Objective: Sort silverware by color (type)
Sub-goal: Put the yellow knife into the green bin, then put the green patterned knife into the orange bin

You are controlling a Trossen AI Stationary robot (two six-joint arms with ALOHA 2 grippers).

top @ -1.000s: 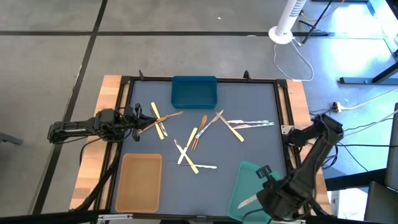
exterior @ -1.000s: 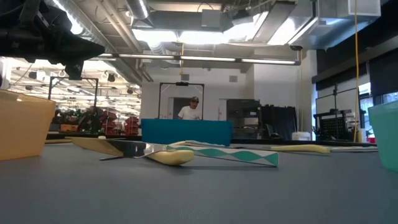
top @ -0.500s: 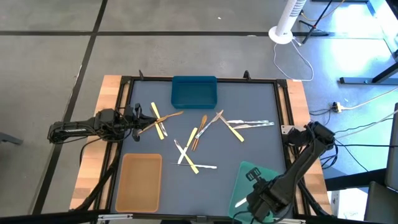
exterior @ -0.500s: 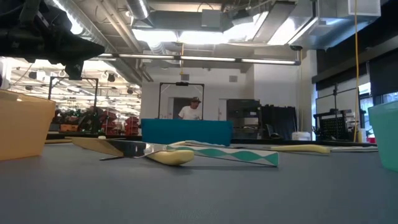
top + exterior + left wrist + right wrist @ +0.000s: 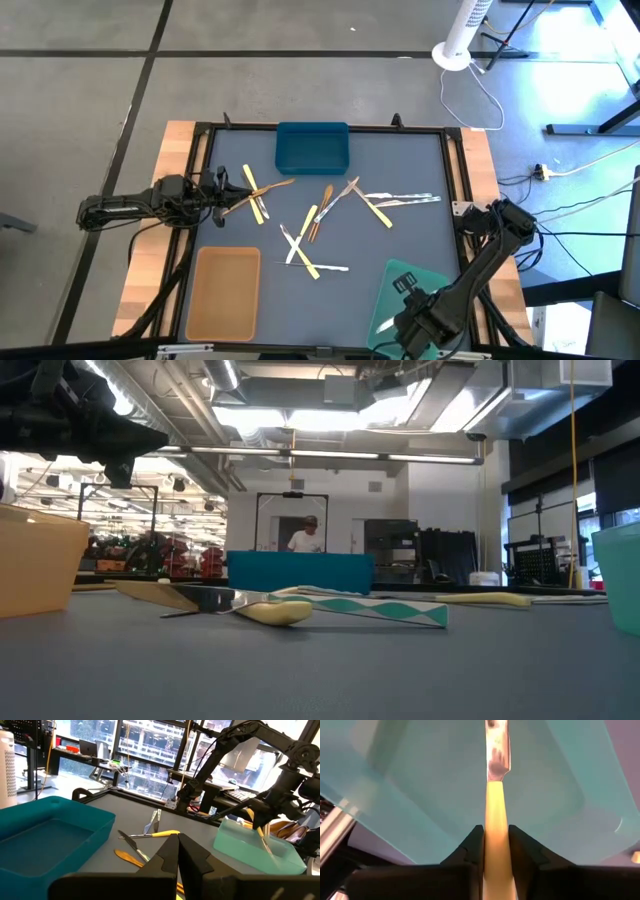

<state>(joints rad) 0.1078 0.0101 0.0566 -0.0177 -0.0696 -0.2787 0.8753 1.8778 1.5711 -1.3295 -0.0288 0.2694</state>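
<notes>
My right gripper (image 5: 415, 318) hangs over the green tray (image 5: 400, 278) at the table's near right corner, shut on a knife (image 5: 496, 780) with a pale yellow handle and a silvery blade. More silverware (image 5: 320, 215), silvery, pale yellow and brown, lies scattered flat on the grey mat at mid-table. My left gripper (image 5: 178, 845) is shut with nothing in it. It points level over the table's left edge, short of a yellow and a brown utensil (image 5: 255, 192). My right gripper pinches the knife's pale yellow handle (image 5: 495, 827) between its two fingers, which come from above and point down. The knife runs on past the fingertips, its blade (image 5: 497, 745) slanting down over the green tray's floor (image 5: 262, 837). Whether the tip touches the tray I cannot tell.
A blue tray (image 5: 312, 147) stands at the far middle of the mat and a tan tray (image 5: 225, 290) at the near left. A raised black frame (image 5: 455, 180) borders the mat. Beyond the table a person (image 5: 305, 538) stands far off in the room.
My right gripper has sunk and shifted a little toward the table's left, over the green tray, carrying the knife with it. Its blade now points into the tray.
</notes>
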